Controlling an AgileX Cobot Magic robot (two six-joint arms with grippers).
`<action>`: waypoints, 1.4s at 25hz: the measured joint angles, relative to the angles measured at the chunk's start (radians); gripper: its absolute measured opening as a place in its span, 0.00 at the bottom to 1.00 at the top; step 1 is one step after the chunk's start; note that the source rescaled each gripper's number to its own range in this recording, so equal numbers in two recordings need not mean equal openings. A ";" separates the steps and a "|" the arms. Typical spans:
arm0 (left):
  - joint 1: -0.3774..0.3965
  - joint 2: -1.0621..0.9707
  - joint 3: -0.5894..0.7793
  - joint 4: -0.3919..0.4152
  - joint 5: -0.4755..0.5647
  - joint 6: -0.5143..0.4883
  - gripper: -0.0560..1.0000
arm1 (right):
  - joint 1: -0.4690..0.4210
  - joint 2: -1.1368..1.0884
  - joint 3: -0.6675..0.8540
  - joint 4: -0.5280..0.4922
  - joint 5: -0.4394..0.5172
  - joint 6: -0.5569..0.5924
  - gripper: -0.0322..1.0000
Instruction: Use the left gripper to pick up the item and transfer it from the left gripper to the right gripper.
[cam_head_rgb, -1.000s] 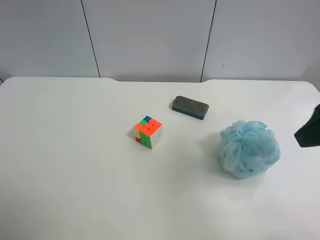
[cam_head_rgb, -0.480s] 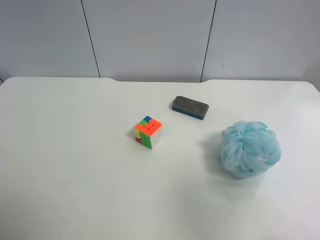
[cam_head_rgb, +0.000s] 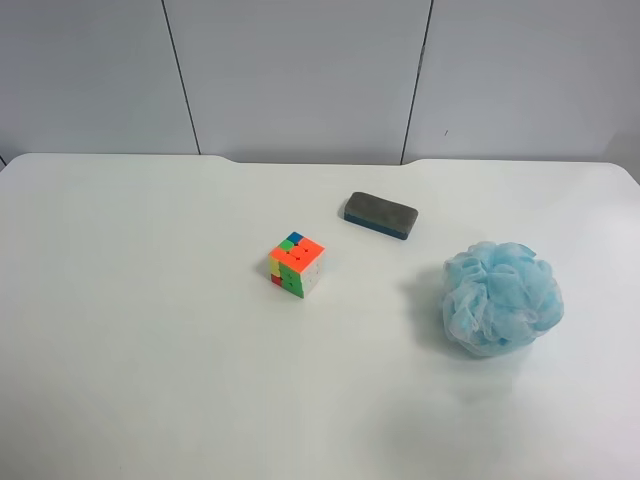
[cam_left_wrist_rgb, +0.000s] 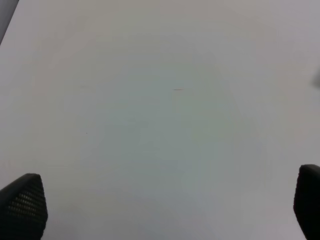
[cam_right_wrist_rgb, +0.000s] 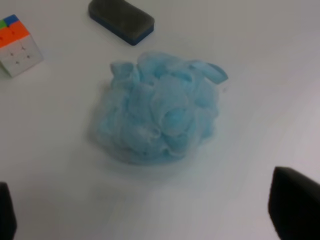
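Both grippers gape wide w/ nothing held: right gripper (cam_right_wrist_rgb: 150, 212) hovers just short of pouf (cam_right_wrist_rgb: 159, 114) nr table (cam_head_rgb: 150, 350) edge; left gripper (cam_left_wrist_rgb: 165, 205) over bare tabletop.

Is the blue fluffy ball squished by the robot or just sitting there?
Just sitting. The blue pouf rests puffy on the table, and the right end effector is open, not touching it.

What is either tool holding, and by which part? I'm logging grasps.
Nothing is held. The fluffy light blue mesh bath pouf sits free on the white table; both tools' fingertips are spread, empty.
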 joint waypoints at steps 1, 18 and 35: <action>0.000 0.000 0.000 0.000 0.000 0.000 1.00 | 0.000 -0.001 0.002 -0.002 -0.005 0.000 1.00; 0.000 0.000 0.000 0.000 0.000 0.001 1.00 | -0.087 -0.002 0.002 -0.003 -0.015 0.000 1.00; 0.000 0.000 0.000 0.000 0.000 0.001 1.00 | -0.260 -0.039 0.002 -0.004 -0.016 0.001 1.00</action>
